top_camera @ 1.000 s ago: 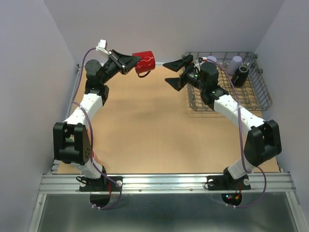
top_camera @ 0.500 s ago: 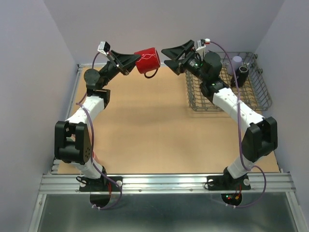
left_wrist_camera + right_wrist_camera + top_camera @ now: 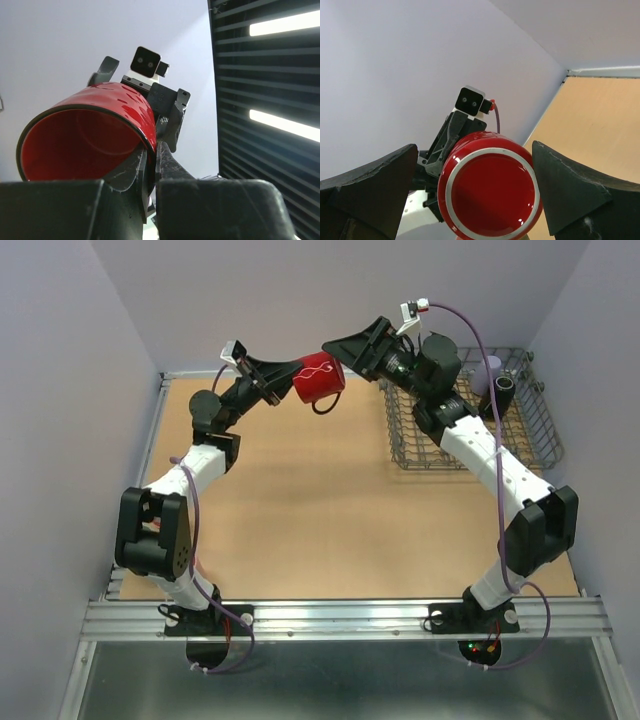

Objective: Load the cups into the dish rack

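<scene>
Enclosing tan table (image 3: 300, 510): lavender walls (image 3: 300, 300)

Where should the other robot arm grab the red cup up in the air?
Probably best to grip the shiny red round cup by its side wall near the flat bottom, coming from the right. The left tool pinches the open rim, and the bottom faces the right tool, whose open jaws sit either side of it.

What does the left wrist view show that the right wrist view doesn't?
Left wrist only: the glossy red cup mouth-on, red inside, the left gripper pinching its rim, black slats with light strips. Right wrist only: the open right gripper flanking the cup's white-ringed base, tan tabletop. Both: the cup, pale wall, the other arm's wrist camera.
</scene>
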Motion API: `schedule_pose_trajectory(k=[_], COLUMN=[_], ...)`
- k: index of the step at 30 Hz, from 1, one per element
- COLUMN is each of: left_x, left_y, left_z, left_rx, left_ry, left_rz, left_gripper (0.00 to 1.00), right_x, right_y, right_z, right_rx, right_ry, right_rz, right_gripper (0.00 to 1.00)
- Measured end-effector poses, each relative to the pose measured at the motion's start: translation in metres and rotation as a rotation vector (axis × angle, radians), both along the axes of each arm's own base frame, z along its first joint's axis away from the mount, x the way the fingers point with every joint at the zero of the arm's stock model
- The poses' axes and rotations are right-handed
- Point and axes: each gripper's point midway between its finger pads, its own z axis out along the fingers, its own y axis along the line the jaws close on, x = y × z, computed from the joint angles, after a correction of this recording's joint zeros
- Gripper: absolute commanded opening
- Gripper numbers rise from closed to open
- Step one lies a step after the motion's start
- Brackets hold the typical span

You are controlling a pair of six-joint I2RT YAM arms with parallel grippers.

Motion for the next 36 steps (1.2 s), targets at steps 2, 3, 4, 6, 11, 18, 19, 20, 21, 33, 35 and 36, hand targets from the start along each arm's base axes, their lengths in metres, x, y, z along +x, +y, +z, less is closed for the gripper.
schedule_pose_trajectory(k=[2,3,4,6,11,18,19,20,21,33,35,36], left_x=[0.000,0.001,0.002,0.005,0.009,0.008,0.007,0.006,0.006,0.013,0.013,0.013], left_y=[-0.004,-0.005,-0.006,-0.008,-0.010,-0.014,-0.015,-0.015,-0.015,-0.012,-0.012,-0.012], left_z=[-0.001,-0.001,-0.004,-0.007,-0.012,-0.008,-0.006,-0.003,-0.001,0.009,0.012,0.013], left_rx=[-0.003,-0.005,-0.006,-0.007,-0.010,-0.018,-0.019,-0.021,-0.024,-0.045,-0.046,-0.047], left_ry=[0.004,0.007,0.014,0.027,0.044,0.041,0.035,0.029,0.022,0.005,-0.002,-0.004], left_rz=[-0.004,-0.005,-0.005,-0.005,-0.005,-0.014,-0.018,-0.019,-0.019,0.010,0.011,0.010], left_gripper=[0.00,0.00,0.00,0.00,0.00,0.00,0.00,0.00,0.00,0.00,0.00,0.00], right_x=[-0.002,-0.001,0.000,0.002,0.005,-0.002,-0.004,-0.005,-0.007,-0.023,-0.026,-0.027], right_y=[0.003,0.003,0.003,0.002,0.000,-0.008,-0.010,-0.011,-0.012,-0.005,-0.002,-0.001], right_z=[-0.004,-0.006,-0.008,-0.013,-0.020,-0.016,-0.015,-0.014,-0.012,-0.037,-0.039,-0.039], right_rx=[-0.023,-0.034,-0.044,-0.064,-0.099,-0.131,-0.137,-0.142,-0.146,-0.214,-0.217,-0.217], right_ry=[-0.008,-0.009,-0.011,-0.010,-0.011,-0.026,-0.032,-0.036,-0.043,0.000,0.004,0.003], right_rz=[0.001,-0.003,-0.008,-0.019,-0.039,-0.068,-0.073,-0.076,-0.077,-0.016,-0.001,0.004], right_gripper=[1.00,1.00,1.00,1.00,1.00,1.00,1.00,1.00,1.00,1.00,1.00,1.00])
